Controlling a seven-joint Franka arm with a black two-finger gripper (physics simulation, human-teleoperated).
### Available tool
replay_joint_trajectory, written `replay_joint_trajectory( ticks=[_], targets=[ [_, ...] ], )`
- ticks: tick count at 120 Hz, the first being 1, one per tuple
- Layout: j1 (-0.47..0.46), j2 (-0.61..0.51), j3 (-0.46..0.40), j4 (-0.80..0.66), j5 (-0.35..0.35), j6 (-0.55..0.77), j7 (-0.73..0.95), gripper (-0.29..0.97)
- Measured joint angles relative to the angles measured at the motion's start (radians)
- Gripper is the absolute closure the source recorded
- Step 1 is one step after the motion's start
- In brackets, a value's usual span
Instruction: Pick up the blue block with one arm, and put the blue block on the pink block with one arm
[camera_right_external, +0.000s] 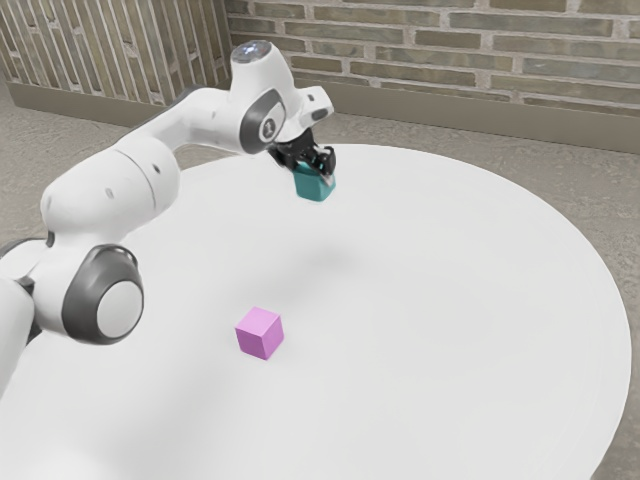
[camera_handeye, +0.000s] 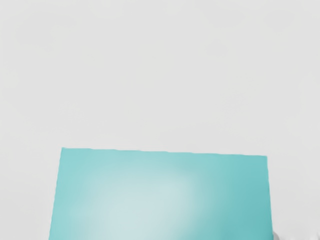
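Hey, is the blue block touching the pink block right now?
Apart. The exterior view shows the blue block at the end effector, with bare table between it and the pink block.

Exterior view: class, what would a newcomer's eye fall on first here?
The white arm reaches in from the exterior view's left, its black pincer shut on the blue block over the far part of the round white table. The pink block sits alone nearer the front, well apart.
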Motion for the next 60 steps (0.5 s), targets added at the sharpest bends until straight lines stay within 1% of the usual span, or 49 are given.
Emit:
replay_joint_trajectory(
  ticks=[8,19,26,47,60],
  targets=[
    [-0.008,-0.086,0.001,-0.092,0.000,-0.023,-0.002,0.33],
    [-0.013,-0.295,0.002,-0.380,-0.001,-0.001,-0.004,0.34],
    [-0.017,-0.407,0.002,-0.529,-0.001,0.021,-0.006,0.34],
    [-0.007,-0.704,-0.001,-1.005,-0.010,0.166,-0.013,0.34],
    [-0.005,-0.808,-0.013,-1.191,-0.011,0.263,-0.018,0.34]
  ],
)
